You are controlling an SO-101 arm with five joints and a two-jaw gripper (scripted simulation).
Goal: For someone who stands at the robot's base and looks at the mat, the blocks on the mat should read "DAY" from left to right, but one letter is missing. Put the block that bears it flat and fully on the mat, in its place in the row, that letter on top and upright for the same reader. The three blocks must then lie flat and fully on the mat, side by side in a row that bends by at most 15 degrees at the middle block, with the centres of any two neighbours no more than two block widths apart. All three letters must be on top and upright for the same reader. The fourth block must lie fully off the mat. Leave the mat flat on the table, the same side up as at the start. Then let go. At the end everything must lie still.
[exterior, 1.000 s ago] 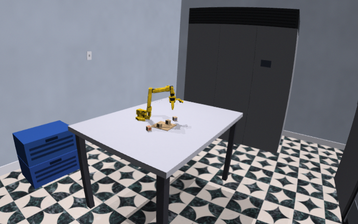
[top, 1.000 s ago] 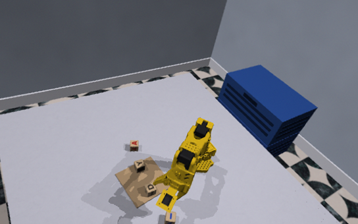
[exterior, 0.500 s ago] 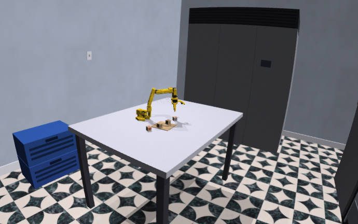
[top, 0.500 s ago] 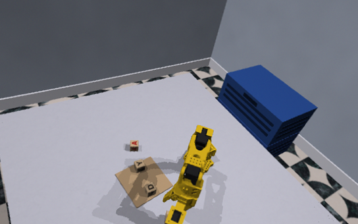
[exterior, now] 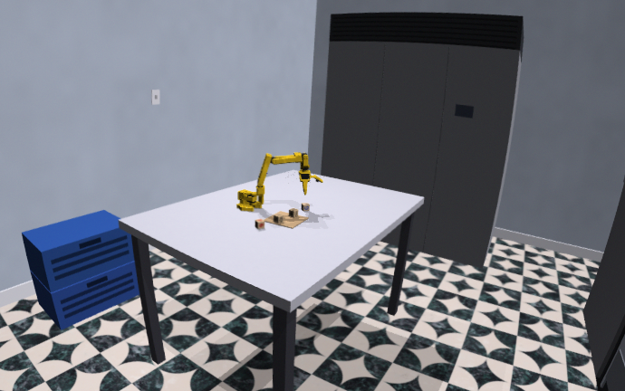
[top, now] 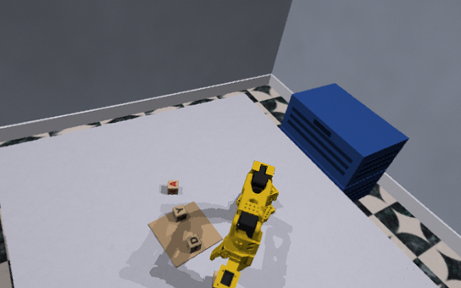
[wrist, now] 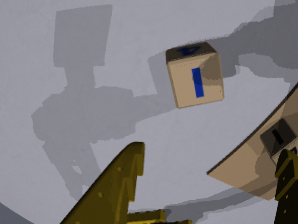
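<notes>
A tan mat (top: 177, 253) (exterior: 289, 224) (wrist: 248, 164) lies on the white table. On it a block with Y (top: 180, 212) (exterior: 278, 218) and a block with D (top: 193, 242) (exterior: 293, 213) lie apart with a gap between them; the D block shows in part in the wrist view (wrist: 280, 139). A block with a red A (top: 173, 186) (exterior: 260, 224) lies off the mat, beyond the Y block. A block with a blue I (wrist: 194, 82) (exterior: 305, 206) lies off the mat past the D block. My gripper (top: 224, 273) (exterior: 304, 187) (wrist: 213, 163) hangs above the I block, partly open and empty.
The arm's base (top: 261, 182) (exterior: 246, 201) stands on the table beside the mat. A blue drawer unit (top: 341, 139) (exterior: 78, 267) stands on the floor beside the table. A dark cabinet (exterior: 424, 128) stands against the wall.
</notes>
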